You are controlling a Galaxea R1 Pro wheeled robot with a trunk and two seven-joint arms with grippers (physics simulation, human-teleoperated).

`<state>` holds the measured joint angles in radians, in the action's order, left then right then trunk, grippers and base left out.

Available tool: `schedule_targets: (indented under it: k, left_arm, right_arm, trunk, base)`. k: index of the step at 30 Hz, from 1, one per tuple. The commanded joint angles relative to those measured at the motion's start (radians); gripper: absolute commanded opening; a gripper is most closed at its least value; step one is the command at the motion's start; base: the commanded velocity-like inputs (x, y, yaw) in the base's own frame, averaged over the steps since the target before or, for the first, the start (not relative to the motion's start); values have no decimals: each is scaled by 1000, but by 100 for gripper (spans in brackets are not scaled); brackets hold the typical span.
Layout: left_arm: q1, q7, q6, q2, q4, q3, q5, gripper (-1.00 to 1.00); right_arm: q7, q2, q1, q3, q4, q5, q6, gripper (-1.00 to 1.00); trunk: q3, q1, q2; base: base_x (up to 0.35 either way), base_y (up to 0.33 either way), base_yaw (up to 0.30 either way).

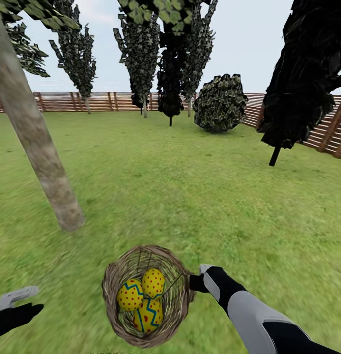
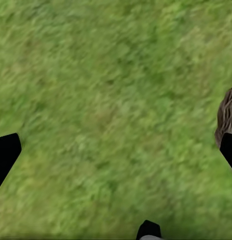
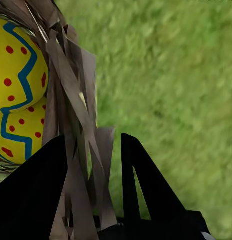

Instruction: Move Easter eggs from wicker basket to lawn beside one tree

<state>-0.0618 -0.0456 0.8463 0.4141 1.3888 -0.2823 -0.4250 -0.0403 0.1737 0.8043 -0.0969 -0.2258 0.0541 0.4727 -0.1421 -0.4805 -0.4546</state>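
Looking out from head height over a broad green lawn (image 1: 200,196), slightly patchy and blurred, stretching back to a brown slatted wooden fence (image 1: 67,102) along the far edge and up the right side under a pale sky. Standing at left, close by, a thick mottled grey-tan tree (image 1: 38,142) trunk, leaning in the frame, leaves just visible overhead. Lined up further back, several dark narrow trees (image 1: 141,54), a rounded bush (image 1: 220,103) before the fence, and a large dark tree (image 1: 303,73) at right. Sitting on the grass near the bottom centre, below and to the right of the trunk's base in the frame, a small round wicker basket (image 1: 183,295) of open brown weave with a thicker braided rim. Nestled inside it, touching one another, three yellow eggs (image 1: 153,282) with red dots and blue zigzag stripes. Reaching in from lower right, the right gripper (image 1: 194,282), at the basket's right rim; seen up close from the right wrist, its two dark fingers (image 3: 30,200) straddling the woven wall, one inside near the eggs and one outside over grass, clamped narrowly on the wicker. Hovering low at far left over bare grass, well apart from the basket, the left gripper (image 1: 23,300); seen from the left wrist, dark fingertips (image 2: 5,155) spread wide at opposite edges, nothing between them but grass, a sliver of basket beside one.
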Motion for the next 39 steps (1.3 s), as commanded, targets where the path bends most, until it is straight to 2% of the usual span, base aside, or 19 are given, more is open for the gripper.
schedule_targets:
  k: [1, 8, 16, 29, 39]
  left_arm:
    - [-1, -5, 5, 0, 0, 0, -8, 100]
    - [-1, -7, 5, 0, 1, 0, -8, 100]
    - [-1, -7, 5, 0, 1, 2, -8, 100]
    - [-1, -7, 5, 0, 1, 2, -8, 100]
    - [-1, -7, 5, 0, 2, 2, -8, 100]
  right_arm:
    - [-4, 1, 1, -13, -3, 16, 4, -100]
    - [-5, 1, 0, -15, -3, 15, -3, -100]
    - [-5, 1, 1, -14, -4, 15, -2, -100]
    - [-5, 1, 0, -12, -3, 16, -2, -100]
    - [-4, 1, 0, -14, -3, 16, -2, -100]
  trunk:
    - [1, 3, 5]
    - [23, 30, 54]
    - [23, 30, 55]
    - [23, 30, 55]
    - [23, 30, 55]
  base:
    - [0, 0, 279]
    - [0, 0, 74]
    - [0, 0, 4]
    - [0, 0, 261]
    - [0, 0, 49]
